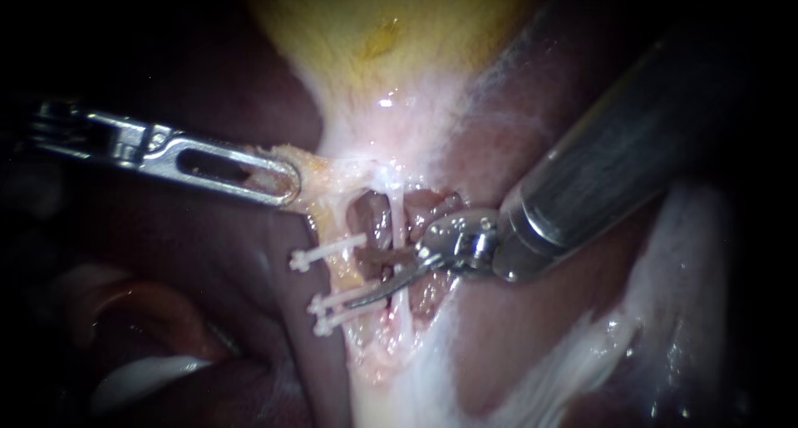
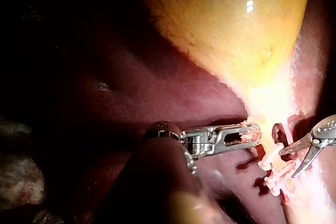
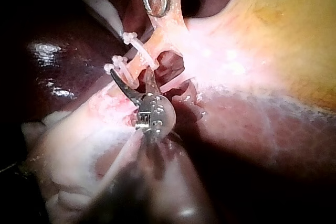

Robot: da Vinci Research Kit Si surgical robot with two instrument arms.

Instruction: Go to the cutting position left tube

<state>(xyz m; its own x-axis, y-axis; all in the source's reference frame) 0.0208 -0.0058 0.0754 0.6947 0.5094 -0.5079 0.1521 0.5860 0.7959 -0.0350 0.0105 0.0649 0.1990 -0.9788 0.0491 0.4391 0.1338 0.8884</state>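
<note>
While the left instrument (image 1: 278,187) holds a tissue strand (image 1: 312,174) just below the gallbladder (image 1: 374,29) in its clenched claw, pulling it sideways across the liver (image 1: 532,345), the right instrument (image 1: 366,278) is at the approach step. Its claw, a pair of curved blades, stands released, with a clear gap between the blades and nothing gripped.

The left tube (image 1: 339,274) runs down from the held strand and carries three white clips (image 1: 328,252), one above and two close together below. The right wrist view shows the open blades reaching around the clipped stretch, the lower blade's tip just beside the lower pair.

I judge the approach nearly finished. The next move calls for a small, careful adjustment so the blades straddle the bare stretch between the upper clip and the lower pair, touching no clip.
</note>
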